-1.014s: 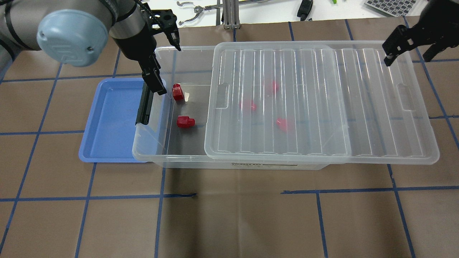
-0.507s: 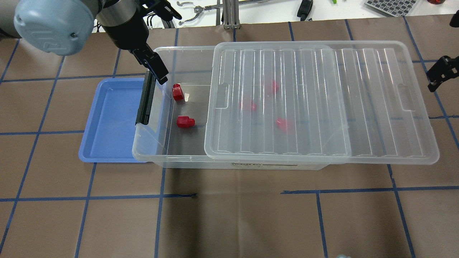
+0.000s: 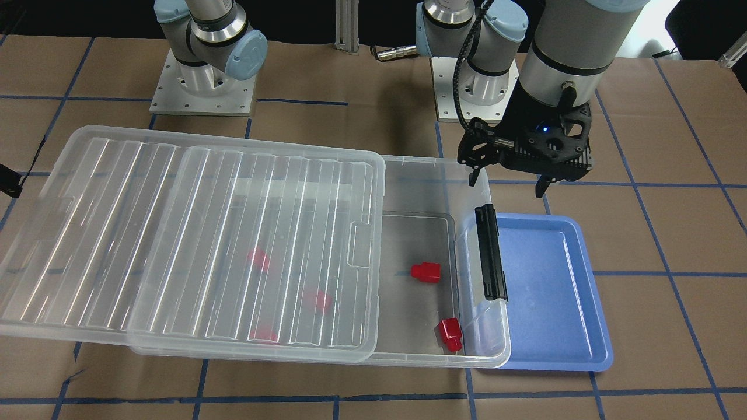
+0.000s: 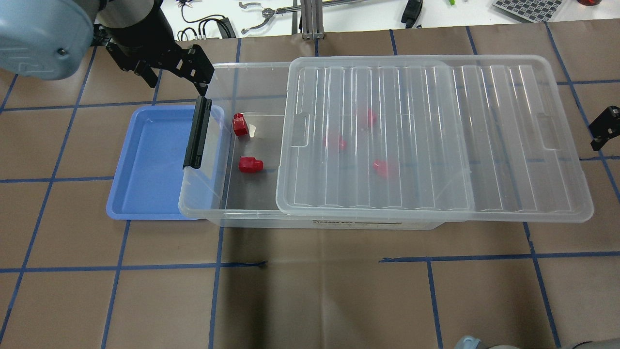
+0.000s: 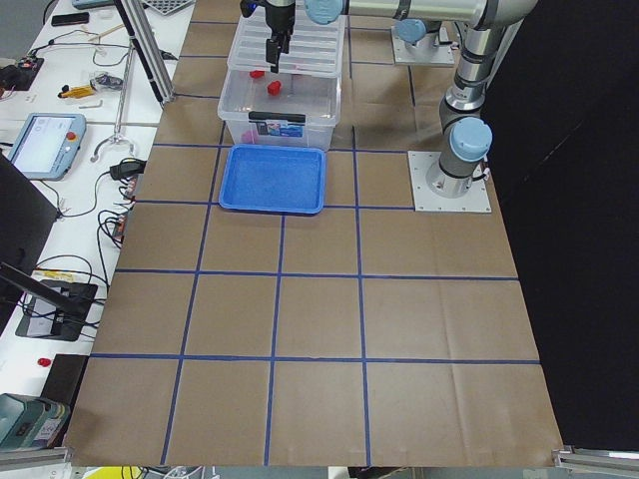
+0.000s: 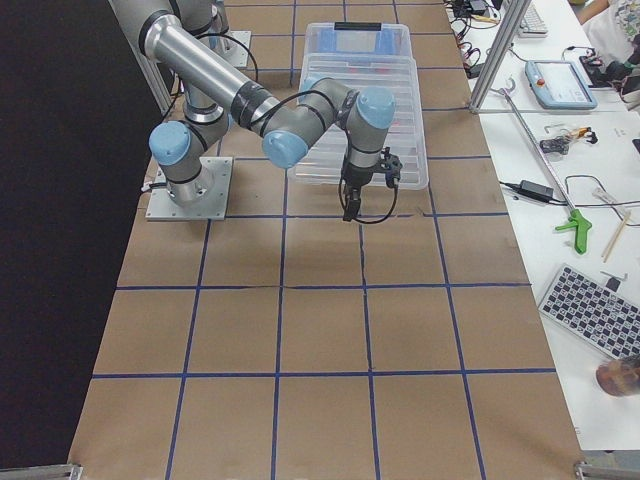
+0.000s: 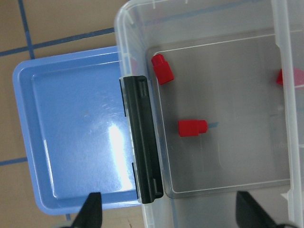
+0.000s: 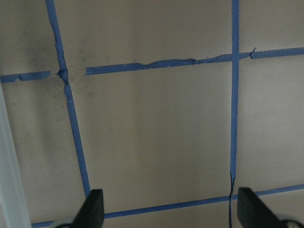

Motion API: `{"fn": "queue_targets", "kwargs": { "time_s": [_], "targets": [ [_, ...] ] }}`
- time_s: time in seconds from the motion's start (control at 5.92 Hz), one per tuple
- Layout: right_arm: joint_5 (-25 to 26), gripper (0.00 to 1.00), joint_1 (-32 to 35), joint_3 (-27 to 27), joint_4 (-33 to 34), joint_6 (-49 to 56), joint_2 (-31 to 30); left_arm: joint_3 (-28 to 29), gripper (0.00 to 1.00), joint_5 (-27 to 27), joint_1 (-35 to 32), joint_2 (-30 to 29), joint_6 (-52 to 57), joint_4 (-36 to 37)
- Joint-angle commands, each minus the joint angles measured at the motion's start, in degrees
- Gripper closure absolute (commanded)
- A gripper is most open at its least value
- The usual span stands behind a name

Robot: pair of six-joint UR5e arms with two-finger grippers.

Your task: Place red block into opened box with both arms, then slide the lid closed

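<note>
Two red blocks [image 4: 250, 165] lie in the box [image 4: 232, 212], just in front of the left claw [image 3: 506, 185], which hangs wide open and empty (three more show through the lid [image 4: 402, 97]). The right claw [image 8: 171, 205], open too, waits beyond the lid's far end. Only sliding it shut looks left.

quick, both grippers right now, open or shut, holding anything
Left gripper: open, holding nothing.
Right gripper: open, holding nothing.
</note>
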State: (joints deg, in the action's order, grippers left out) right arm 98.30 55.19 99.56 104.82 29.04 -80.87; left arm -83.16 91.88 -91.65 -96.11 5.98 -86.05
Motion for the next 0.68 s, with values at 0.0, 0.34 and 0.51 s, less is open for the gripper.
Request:
{"fn": "queue_targets", "kwargs": {
  "time_s": [0.0, 0.34, 0.51],
  "targets": [
    [-0.92, 0.00, 0.18, 0.90, -0.32, -1.00, -0.69, -0.34, 0.02, 0.14, 1.04, 0.92, -6.24, -0.70],
    [-6.70, 0.00, 0.53, 0.99, -0.58, -0.83, -0.87, -0.16, 0.02, -1.95, 3.05, 0.92, -5.02, -1.05],
    [-7.07, 0.00, 1.05, 0.99, -0.67, -0.65, -0.87, -0.16, 0.02, -3.80, 2.97, 1.01, -5.10, -1.49]
  ]
}}
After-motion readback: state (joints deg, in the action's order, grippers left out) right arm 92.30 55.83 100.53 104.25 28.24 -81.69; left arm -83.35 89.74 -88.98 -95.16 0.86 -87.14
